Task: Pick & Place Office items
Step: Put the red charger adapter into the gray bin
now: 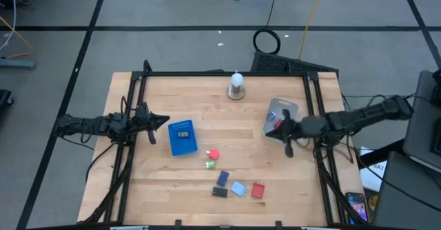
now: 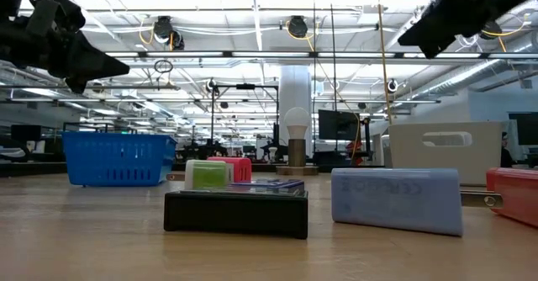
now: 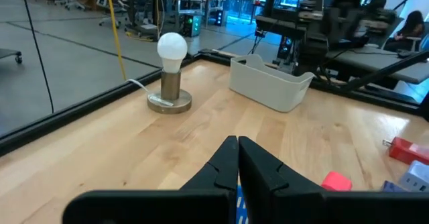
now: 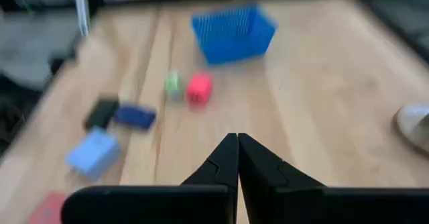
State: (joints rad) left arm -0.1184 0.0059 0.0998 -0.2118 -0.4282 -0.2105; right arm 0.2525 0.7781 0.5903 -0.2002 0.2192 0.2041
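Note:
Several small office items lie near the table's near edge in the high view: a pink-red piece (image 1: 212, 155), a green one (image 1: 209, 164), a dark blue one (image 1: 223, 179), a black one (image 1: 219, 192), a light blue one (image 1: 238, 189) and a red one (image 1: 258, 190). In the low view the black piece (image 2: 235, 212) and the light blue piece (image 2: 395, 198) are nearest. My left gripper (image 1: 166, 120) (image 3: 238, 150) is shut and hovers beside the blue tray (image 1: 182, 138). My right gripper (image 1: 277, 128) (image 4: 238, 147) is shut, above the grey-white bin (image 1: 281, 113).
A white bulb on a round base (image 1: 236, 87) stands near the far edge. The blue tray (image 2: 118, 157) sits left of centre and the grey-white bin (image 2: 441, 146) sits on the right. A dark frame (image 1: 220, 74) borders the table. Bare wood lies between tray and bin.

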